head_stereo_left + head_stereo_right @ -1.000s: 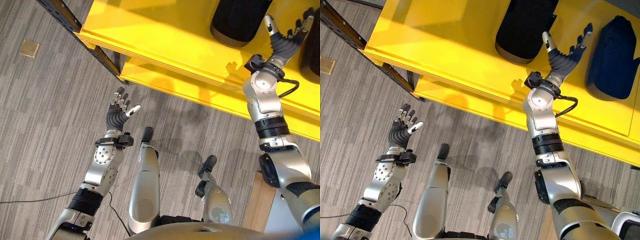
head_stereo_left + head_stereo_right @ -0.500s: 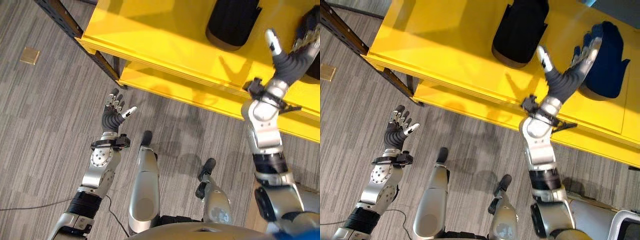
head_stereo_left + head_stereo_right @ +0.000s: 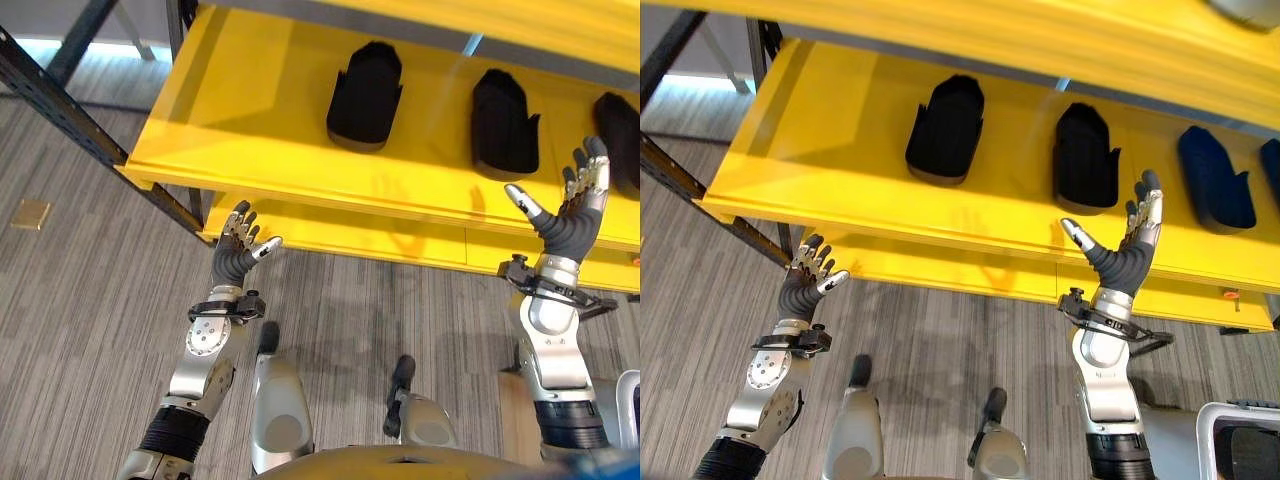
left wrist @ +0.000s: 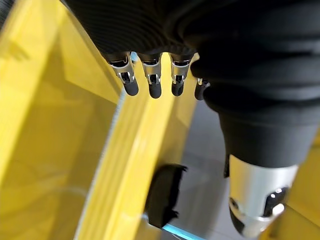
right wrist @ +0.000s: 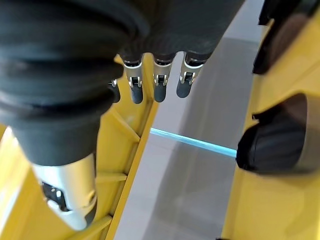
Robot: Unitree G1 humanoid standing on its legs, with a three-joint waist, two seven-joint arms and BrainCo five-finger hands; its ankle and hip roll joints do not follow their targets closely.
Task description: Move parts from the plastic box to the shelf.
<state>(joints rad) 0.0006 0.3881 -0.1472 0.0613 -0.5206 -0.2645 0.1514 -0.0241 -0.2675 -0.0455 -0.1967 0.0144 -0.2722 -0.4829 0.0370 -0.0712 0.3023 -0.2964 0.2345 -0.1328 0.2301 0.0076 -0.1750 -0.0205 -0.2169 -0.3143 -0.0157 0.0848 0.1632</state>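
Note:
Several dark moulded parts stand in a row on the yellow shelf: one black part towards the left, a second black part to its right, and a dark blue part further right. My right hand is raised in front of the shelf's front edge, below the second part, open and empty. My left hand is raised at the shelf's left end, also open and empty. In the wrist views the straight fingers and fingers hold nothing, with a black part past them.
A black rack post slants down at the left. A lower yellow shelf sits under the main one, and another yellow shelf above. A white box rim shows at the lower right. A small brown square lies on the grey carpet.
The camera has tipped up and back, so more of the shelf shows. My right hand has drawn back from over the shelf to in front of its edge. The left hand stays raised.

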